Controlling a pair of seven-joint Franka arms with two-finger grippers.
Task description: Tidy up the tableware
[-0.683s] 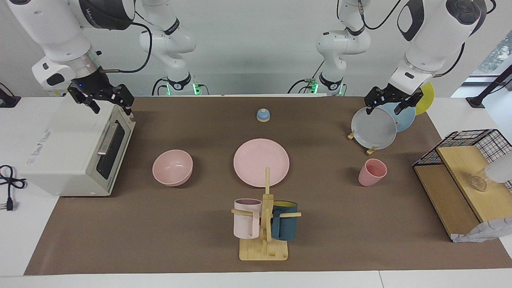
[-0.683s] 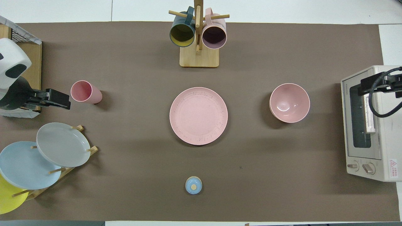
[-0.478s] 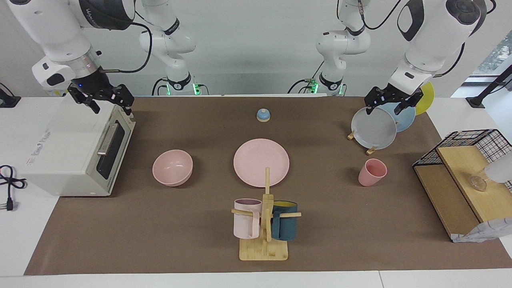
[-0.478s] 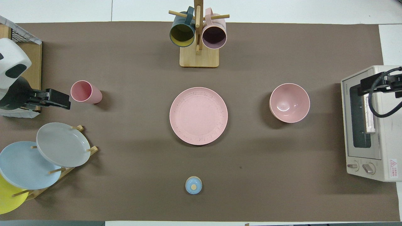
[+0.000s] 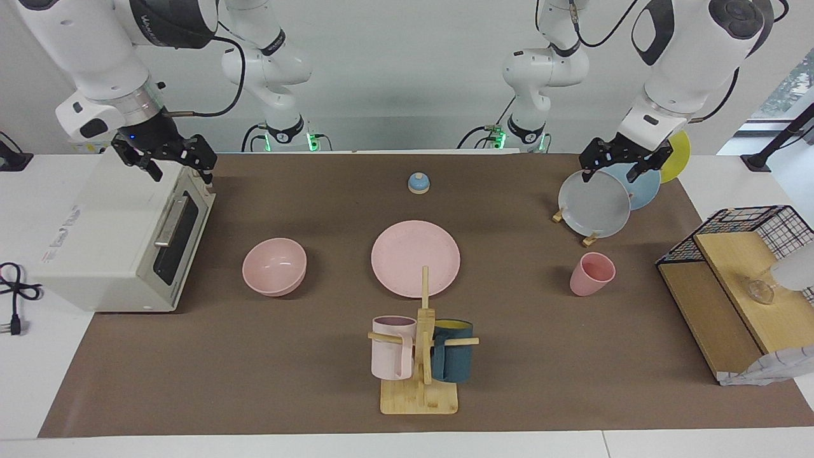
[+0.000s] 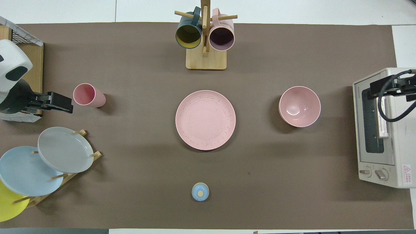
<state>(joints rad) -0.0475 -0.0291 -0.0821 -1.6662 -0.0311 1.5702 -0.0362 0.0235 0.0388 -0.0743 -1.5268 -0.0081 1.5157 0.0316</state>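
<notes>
The pink plate (image 5: 415, 257) lies flat at the table's middle, also in the overhead view (image 6: 205, 120). The pink bowl (image 5: 274, 266) stands upright toward the right arm's end (image 6: 299, 106). The pink cup (image 5: 591, 274) stands upright toward the left arm's end (image 6: 88, 95). My left gripper (image 5: 610, 172) hangs open and empty in the air by the plate rack, apart from the cup; it also shows in the overhead view (image 6: 66, 104). My right gripper (image 5: 178, 168) hangs open and empty over the toaster oven's door edge (image 6: 382, 87).
A toaster oven (image 5: 114, 235) stands at the right arm's end. A rack with grey (image 5: 594, 203), blue and yellow plates stands at the left arm's end, and a wire-and-wood shelf (image 5: 731, 286) beside it. A mug tree (image 5: 421, 356) with two mugs stands farthest from the robots. A small blue bell (image 5: 418, 183) stands near them.
The right gripper has shifted slightly toward the table's middle over the oven. The left gripper and the tableware have not visibly moved.
</notes>
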